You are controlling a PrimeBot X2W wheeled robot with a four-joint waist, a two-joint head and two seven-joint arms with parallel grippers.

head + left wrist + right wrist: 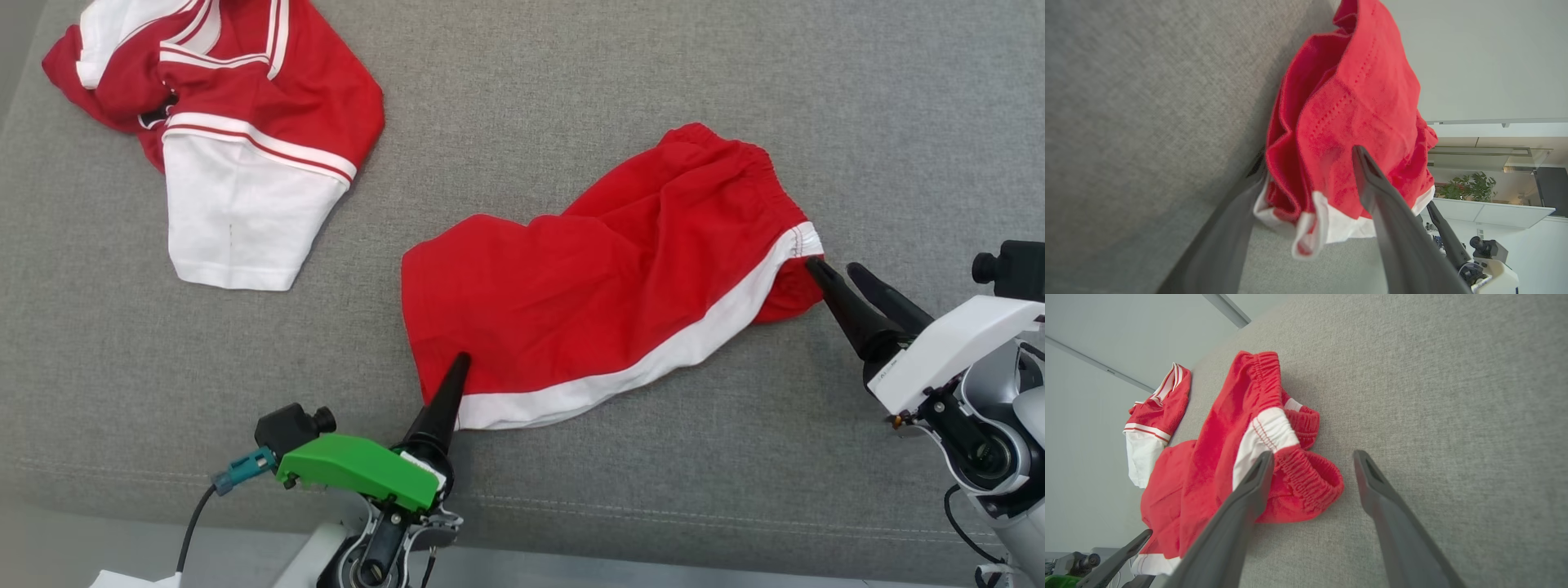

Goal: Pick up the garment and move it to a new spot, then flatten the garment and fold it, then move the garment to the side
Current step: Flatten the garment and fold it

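You have the red shorts lying creased on the grey upholstered surface, waistband toward the robot's right, well apart from the red-and-white jersey at far left. Left end effector: jaws wide, straddling the white-trimmed hem corner, cloth bunched between the fingers but not pinched. Right end effector: jaws spread, one finger touching the waistband's white stripe, the other over bare upholstery.

I see red mesh shorts edged with a white band, a red jersey with white panels and red-and-white striped trim, and a grey woven worktop. The left tool is green-cased, the right tool white-cased; both have black fingers.
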